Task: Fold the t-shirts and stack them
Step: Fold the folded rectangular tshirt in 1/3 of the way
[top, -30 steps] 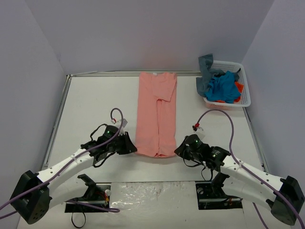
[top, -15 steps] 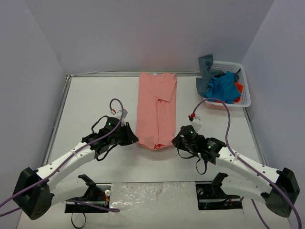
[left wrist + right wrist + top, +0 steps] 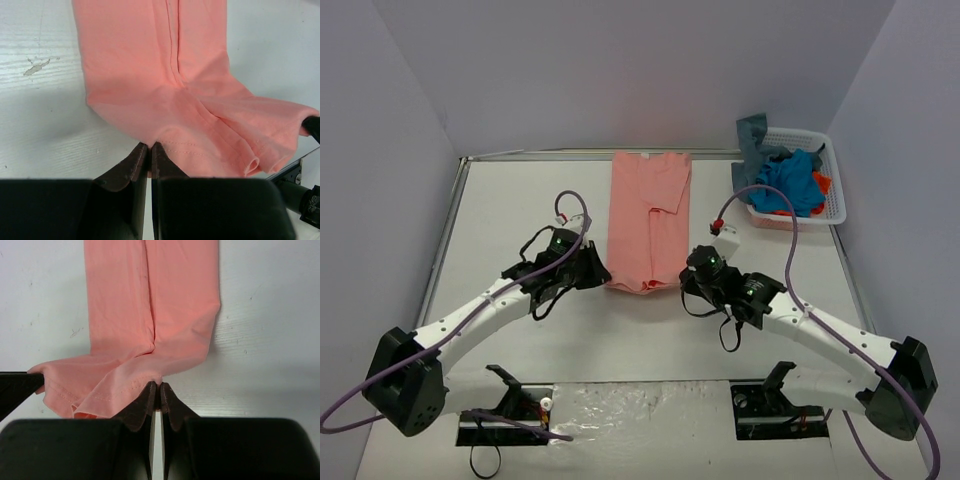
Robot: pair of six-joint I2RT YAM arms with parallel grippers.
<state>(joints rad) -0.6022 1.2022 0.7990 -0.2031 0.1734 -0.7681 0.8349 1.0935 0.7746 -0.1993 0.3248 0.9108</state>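
The salmon-pink t-shirt (image 3: 648,215) lies as a long folded strip down the middle of the table, collar at the far end. My left gripper (image 3: 603,276) is shut on the near left corner of its hem (image 3: 150,142). My right gripper (image 3: 685,278) is shut on the near right corner (image 3: 159,381). Both hold the hem lifted and carried back over the strip, so the near end bulges in a loose fold (image 3: 215,130). Blue, slate grey-blue and orange-red t-shirts (image 3: 785,182) are heaped in the basket at the far right.
The white lattice basket (image 3: 832,190) stands at the far right corner, a grey shirt (image 3: 751,135) hanging over its left rim. A raised metal rail (image 3: 445,235) runs along the table's left edge. Grey walls close in on three sides.
Both grippers have moved away from me along the shirt, carrying the near hem with them. The visible strip has grown shorter and its near end now folds over itself.
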